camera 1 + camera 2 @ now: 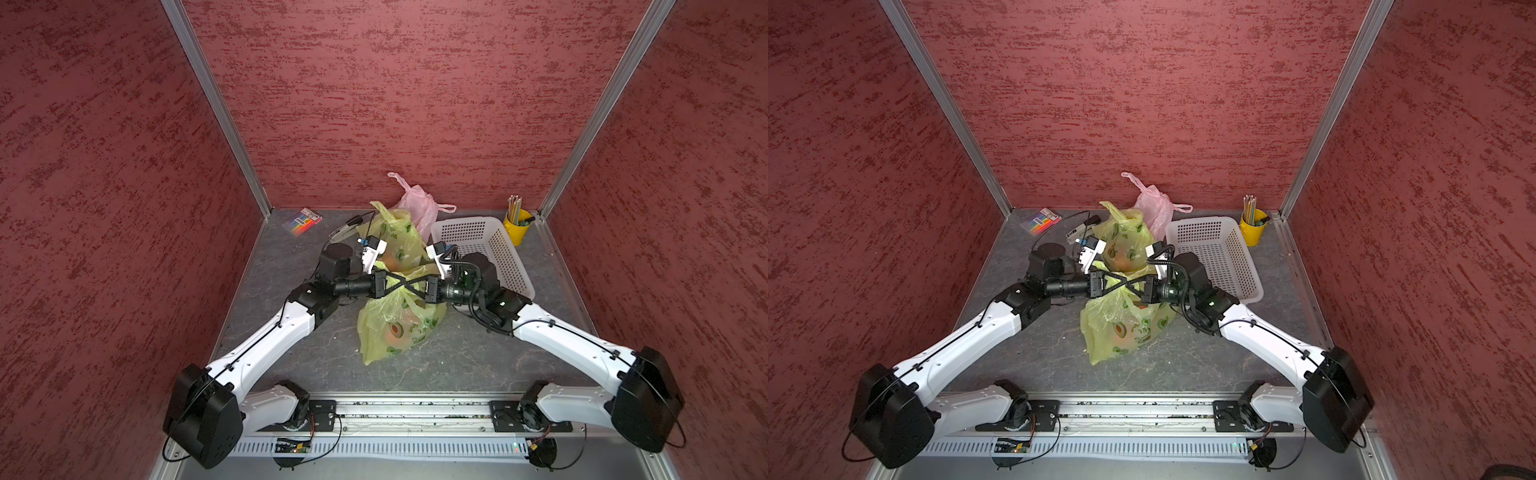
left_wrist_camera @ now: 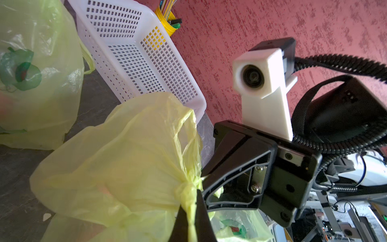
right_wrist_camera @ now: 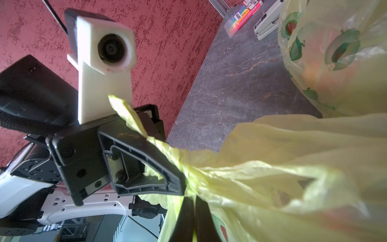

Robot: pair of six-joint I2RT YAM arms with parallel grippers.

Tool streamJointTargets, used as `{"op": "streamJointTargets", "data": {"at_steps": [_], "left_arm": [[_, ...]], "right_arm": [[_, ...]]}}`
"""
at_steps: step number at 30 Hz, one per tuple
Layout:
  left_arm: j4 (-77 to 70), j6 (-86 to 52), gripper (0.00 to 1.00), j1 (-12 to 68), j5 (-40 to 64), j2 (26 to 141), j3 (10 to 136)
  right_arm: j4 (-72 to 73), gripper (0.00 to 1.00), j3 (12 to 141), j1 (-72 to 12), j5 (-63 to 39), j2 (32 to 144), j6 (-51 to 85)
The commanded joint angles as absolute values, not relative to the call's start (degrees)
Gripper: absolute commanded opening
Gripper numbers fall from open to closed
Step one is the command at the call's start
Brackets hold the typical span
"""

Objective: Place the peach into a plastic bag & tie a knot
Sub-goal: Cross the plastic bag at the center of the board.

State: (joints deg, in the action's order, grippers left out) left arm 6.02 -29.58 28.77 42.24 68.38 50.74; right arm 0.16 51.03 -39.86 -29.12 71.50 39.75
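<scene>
The yellow-green plastic bag [image 1: 395,332] with avocado prints lies mid-table in both top views. The peach [image 1: 409,320] shows only as a faint orange glow through its film. Its neck is gathered into a knot [image 2: 186,188]. My left gripper [image 1: 402,285] and right gripper [image 1: 409,285] meet tip to tip over that neck. In the left wrist view the left gripper [image 2: 192,211] is shut on a twisted strand of the bag just below the knot. In the right wrist view the right gripper [image 3: 193,211] is shut on a thin strip of the bag, and another handle strand [image 3: 129,117] trails over the left gripper's finger.
A second yellow-green bag [image 1: 397,239] holding fruit and a pink bag [image 1: 419,205] stand behind the grippers. A white perforated basket [image 1: 490,249] sits at the right, beside a yellow cup of pencils [image 1: 517,226]. A coloured pack [image 1: 302,220] and a stapler [image 1: 345,228] lie at the back left.
</scene>
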Motion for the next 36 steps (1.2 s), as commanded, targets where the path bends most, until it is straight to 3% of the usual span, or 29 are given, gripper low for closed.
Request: {"op": "streamJointTargets", "data": {"at_steps": [1, 6, 11, 13, 23, 32, 36], "left_arm": [[5.2, -25.4, 0.00, 27.8, 50.0, 69.7, 54.1], [3.3, -25.4, 0.00, 23.7, 68.1, 73.2, 58.9], [16.5, -18.0, 0.00, 23.1, 75.3, 75.6, 66.9], [20.4, -15.7, 0.00, 23.2, 76.8, 76.4, 68.8], [21.0, -15.9, 0.00, 23.5, 81.2, 75.8, 69.5], [20.6, -16.2, 0.00, 23.6, 83.8, 75.9, 69.7], [20.8, -16.2, 0.00, 23.6, 84.5, 75.8, 70.0]], "right_arm": [[-9.5, 0.20, 56.3, -39.7, -28.2, 68.2, 31.6], [-22.6, 0.54, 66.8, -38.9, -27.3, 65.5, 21.0], [-26.5, 0.74, 72.6, -38.7, -27.9, 64.6, 14.6], [-25.5, 0.77, 73.5, -38.7, -31.5, 65.2, 12.5], [-20.9, 0.73, 75.9, -38.7, -53.7, 75.3, 9.1], [-19.7, 0.45, 70.7, -38.7, -58.7, 73.5, 9.7], [-19.3, 0.38, 68.7, -38.8, -59.1, 71.9, 10.6]]}}
